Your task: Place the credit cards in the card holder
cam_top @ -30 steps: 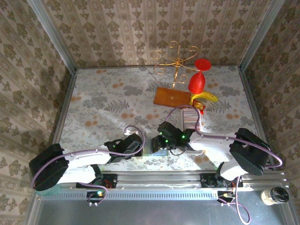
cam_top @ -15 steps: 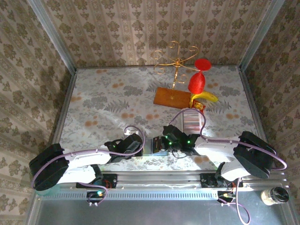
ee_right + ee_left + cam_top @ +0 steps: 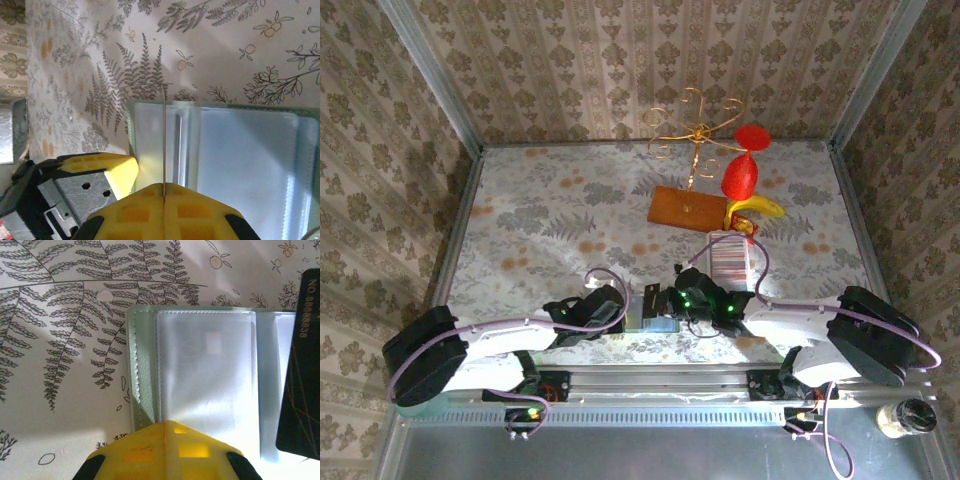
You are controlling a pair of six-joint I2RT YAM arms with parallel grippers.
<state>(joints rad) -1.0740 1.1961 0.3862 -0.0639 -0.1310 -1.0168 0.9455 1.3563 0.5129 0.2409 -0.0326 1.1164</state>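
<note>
The card holder [image 3: 645,314] lies open on the fern-patterned table between both grippers, with a pale green cover and clear pockets [image 3: 200,380] [image 3: 240,155]. My left gripper [image 3: 623,310] [image 3: 170,426] is shut, its yellow tips resting on the holder's near left edge. My right gripper [image 3: 666,303] [image 3: 164,192] is shut on one of the credit cards [image 3: 164,130], which shows edge-on as a thin line standing over the pockets. The same card [image 3: 302,365] shows a black face with pale numbers at the right of the left wrist view.
A long white ribbed tray [image 3: 728,258] lies just behind the right gripper. Farther back stand a brown wooden board [image 3: 685,208], a gold wire stand [image 3: 695,125], a red ornament [image 3: 740,175] and a yellow banana shape [image 3: 760,208]. Patterned walls close in three sides.
The right arm has swung its elbow rightward, and its gripper has risen a little over the holder with the card. The left arm has stayed put.
</note>
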